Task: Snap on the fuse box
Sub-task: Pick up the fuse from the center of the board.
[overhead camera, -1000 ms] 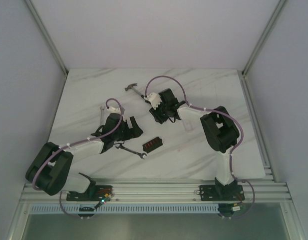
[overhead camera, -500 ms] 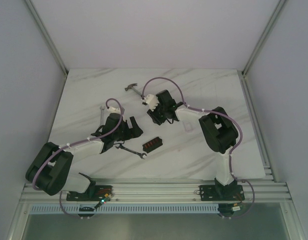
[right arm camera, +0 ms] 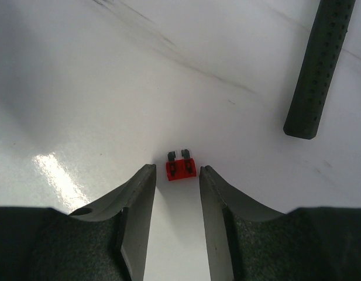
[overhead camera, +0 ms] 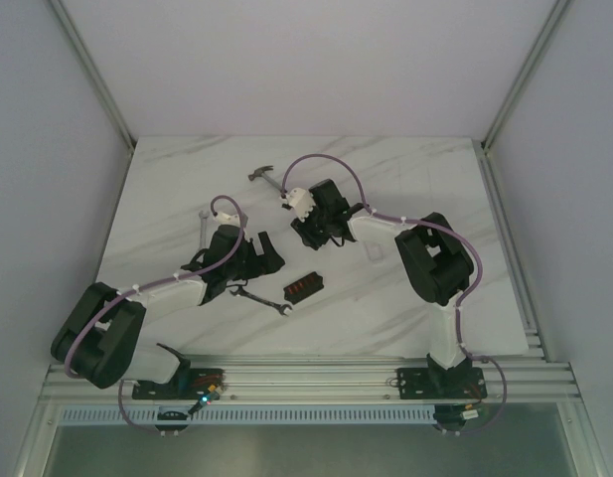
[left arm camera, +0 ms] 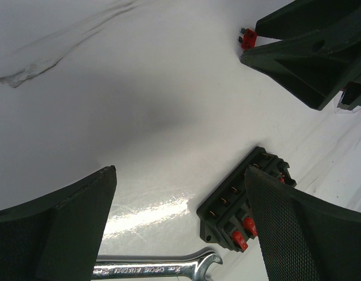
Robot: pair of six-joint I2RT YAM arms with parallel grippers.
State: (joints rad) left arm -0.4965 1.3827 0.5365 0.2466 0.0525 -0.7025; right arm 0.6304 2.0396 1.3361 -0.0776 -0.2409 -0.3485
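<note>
2 claws are released. The left claw [left arm camera: 179,174] is wide over the white marble desk [left arm camera: 139,82], with the small black plastic fuse box [left arm camera: 241,202] with red fuses at lower right. The right claw [right arm camera: 176,182] is narrowly parted, its tips flanking a tiny red fuse [right arm camera: 181,170]. The stamped lettering on the silver steel wrench [left arm camera: 162,270] is readable.

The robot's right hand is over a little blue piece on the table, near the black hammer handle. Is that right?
Nearly. The little piece is red, not blue. The right wrist view shows the red piece lying on the table at the tips of the right gripper, whose fingers are open, with the black hammer handle off to one side.
</note>
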